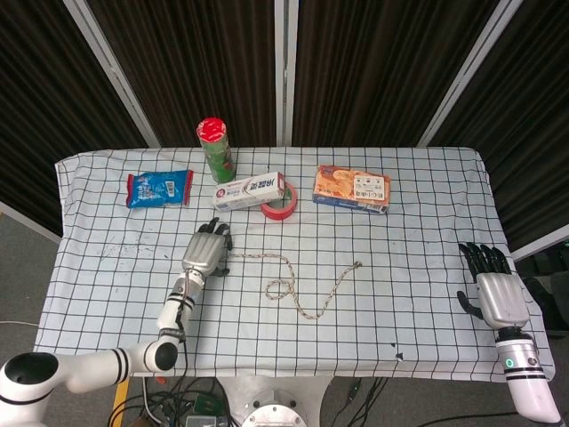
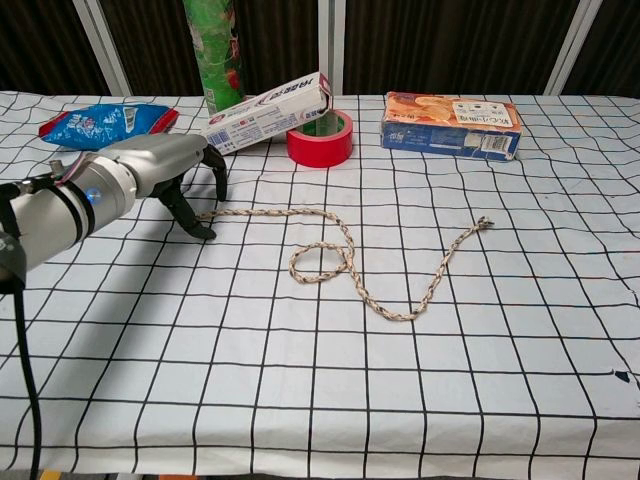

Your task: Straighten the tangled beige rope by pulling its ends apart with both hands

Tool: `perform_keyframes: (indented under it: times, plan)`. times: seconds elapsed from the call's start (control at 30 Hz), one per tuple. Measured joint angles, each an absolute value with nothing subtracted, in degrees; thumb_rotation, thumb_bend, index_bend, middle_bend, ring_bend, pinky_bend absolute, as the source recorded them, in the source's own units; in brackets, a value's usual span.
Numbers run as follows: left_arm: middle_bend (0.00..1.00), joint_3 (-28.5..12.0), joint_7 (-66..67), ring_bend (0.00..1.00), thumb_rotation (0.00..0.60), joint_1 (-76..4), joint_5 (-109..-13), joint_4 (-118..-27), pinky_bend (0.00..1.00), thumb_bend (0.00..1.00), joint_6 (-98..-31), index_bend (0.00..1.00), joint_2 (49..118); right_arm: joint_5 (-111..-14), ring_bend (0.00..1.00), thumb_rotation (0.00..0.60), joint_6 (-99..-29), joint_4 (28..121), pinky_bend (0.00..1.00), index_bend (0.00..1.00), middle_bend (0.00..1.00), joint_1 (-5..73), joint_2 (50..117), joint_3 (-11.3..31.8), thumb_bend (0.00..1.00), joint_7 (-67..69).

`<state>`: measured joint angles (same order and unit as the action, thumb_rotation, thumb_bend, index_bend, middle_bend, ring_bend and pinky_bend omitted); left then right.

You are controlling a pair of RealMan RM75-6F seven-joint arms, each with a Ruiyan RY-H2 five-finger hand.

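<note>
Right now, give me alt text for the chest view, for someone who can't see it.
A beige rope lies looped on a checked table, the left hand open over its left end. Behind stand a green can, toothpaste box, red tape, orange box and blue packet.

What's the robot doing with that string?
It wants to pull the tangled beige rope straight. The left hand is over the rope's left end, fingers curled down around it, but it is hard to tell if it has grabbed it. The right hand waits open at the table's right edge, far from the rope's other end.
</note>
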<state>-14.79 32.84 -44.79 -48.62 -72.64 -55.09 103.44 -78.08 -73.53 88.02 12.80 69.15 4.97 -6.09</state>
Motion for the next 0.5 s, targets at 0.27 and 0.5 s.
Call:
perform_keyframes:
  times: [0.27,0.5]
  plan:
    - [0.18,-14.8,33.2,0.0,0.6,-45.8,-47.0,-71.3,0.16,0.24,-54.5,0.48,103.9,-77.4,0.0,0.6,-72.9,87.7,0.0,0.0,0.07,13.0,69.4,5.2,0.28,-6.3]
    - [0.18,-14.8,33.2,0.0,0.6,-46.1,-46.6,-72.2,0.16,0.26,-54.6,0.48,103.1,-77.2,0.0,0.6,-72.6,87.5,0.0,0.0,0.07,13.2,69.6,5.3,0.28,-6.5]
